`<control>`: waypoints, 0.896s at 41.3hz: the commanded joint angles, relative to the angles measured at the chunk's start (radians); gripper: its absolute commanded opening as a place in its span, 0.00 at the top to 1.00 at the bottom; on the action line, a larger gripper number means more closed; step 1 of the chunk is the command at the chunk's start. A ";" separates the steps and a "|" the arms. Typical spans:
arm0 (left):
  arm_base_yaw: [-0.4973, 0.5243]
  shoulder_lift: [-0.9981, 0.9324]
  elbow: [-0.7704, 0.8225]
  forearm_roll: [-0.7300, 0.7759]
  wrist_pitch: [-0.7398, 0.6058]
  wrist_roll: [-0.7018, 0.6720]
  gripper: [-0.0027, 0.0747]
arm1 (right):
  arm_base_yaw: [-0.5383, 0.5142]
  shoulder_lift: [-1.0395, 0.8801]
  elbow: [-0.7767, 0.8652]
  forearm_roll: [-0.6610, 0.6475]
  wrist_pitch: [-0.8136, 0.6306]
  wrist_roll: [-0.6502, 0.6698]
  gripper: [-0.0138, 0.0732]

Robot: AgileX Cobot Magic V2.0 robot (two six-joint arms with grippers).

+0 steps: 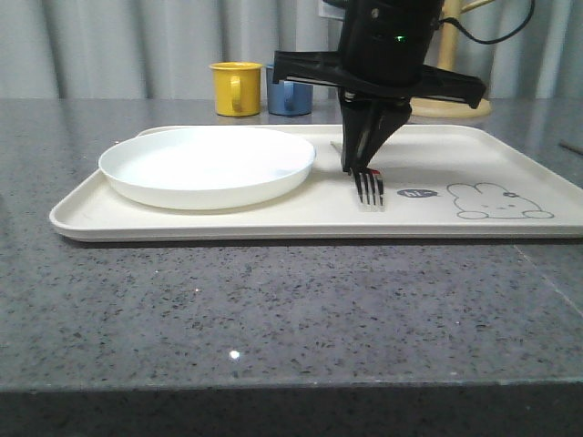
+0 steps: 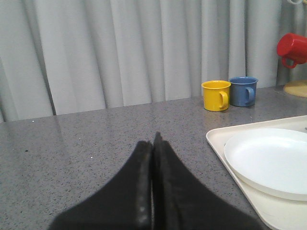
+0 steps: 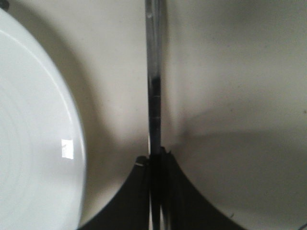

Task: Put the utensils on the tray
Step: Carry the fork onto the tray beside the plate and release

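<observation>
The right gripper [image 1: 357, 167] reaches down over the tray [image 1: 273, 223], its jaws pinching the handle of the fork [image 1: 369, 188], whose tines stick out just past the jaw tips toward the near rim and lie low on the tray floor. A white plate [image 1: 208, 166] sits on the tray just to the left of those jaws, apart from the fork, and a rabbit drawing [image 1: 497, 202] lies on their other side. The left gripper [image 2: 153, 143] hangs over the grey table [image 2: 96, 143] with its jaws pressed together on nothing, the tray's corner off to their right and a yellow mug [image 2: 216, 95] and a blue mug [image 2: 243, 91] far beyond them.
</observation>
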 commanded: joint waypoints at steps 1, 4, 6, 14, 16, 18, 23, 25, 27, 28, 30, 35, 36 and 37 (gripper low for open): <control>-0.007 0.012 -0.026 -0.012 -0.087 -0.007 0.99 | 0.000 -0.050 -0.033 0.009 -0.023 0.006 0.79; -0.007 0.012 -0.026 -0.012 -0.087 -0.007 0.99 | 0.000 -0.050 -0.033 0.021 -0.024 0.006 0.69; -0.007 0.012 -0.026 -0.012 -0.087 -0.007 0.99 | 0.000 -0.050 -0.033 0.023 -0.028 0.006 0.60; -0.007 0.012 -0.026 -0.012 -0.087 -0.007 0.99 | 0.000 -0.059 -0.033 0.024 -0.040 0.006 0.47; -0.007 0.012 -0.026 -0.012 -0.087 -0.007 0.99 | 0.000 -0.072 -0.033 0.016 -0.042 0.005 0.47; -0.007 0.012 -0.026 -0.012 -0.087 -0.007 0.99 | 0.000 -0.088 -0.033 -0.006 -0.042 0.002 0.47; -0.007 0.012 -0.026 -0.012 -0.087 -0.007 0.99 | -0.012 -0.142 -0.033 -0.071 -0.019 -0.005 0.47; -0.007 0.012 -0.026 -0.012 -0.087 -0.007 0.99 | -0.031 -0.170 -0.033 -0.084 -0.006 -0.029 0.47; -0.007 0.012 -0.026 -0.012 -0.087 -0.007 0.99 | -0.052 -0.188 -0.033 -0.083 0.005 -0.074 0.47; -0.007 0.012 -0.026 -0.012 -0.087 -0.007 0.99 | -0.062 -0.198 -0.033 -0.083 0.015 -0.093 0.47; -0.007 0.012 -0.026 -0.012 -0.087 -0.007 0.99 | -0.091 -0.214 -0.033 -0.083 0.032 -0.131 0.47; -0.007 0.012 -0.026 -0.012 -0.087 -0.007 0.99 | -0.178 -0.246 -0.032 -0.081 0.093 -0.205 0.47; -0.007 0.012 -0.026 -0.012 -0.087 -0.007 0.99 | -0.195 -0.250 -0.031 -0.081 0.107 -0.222 0.47; -0.007 0.012 -0.026 -0.012 -0.087 -0.007 0.99 | -0.218 -0.254 -0.031 -0.080 0.118 -0.243 0.47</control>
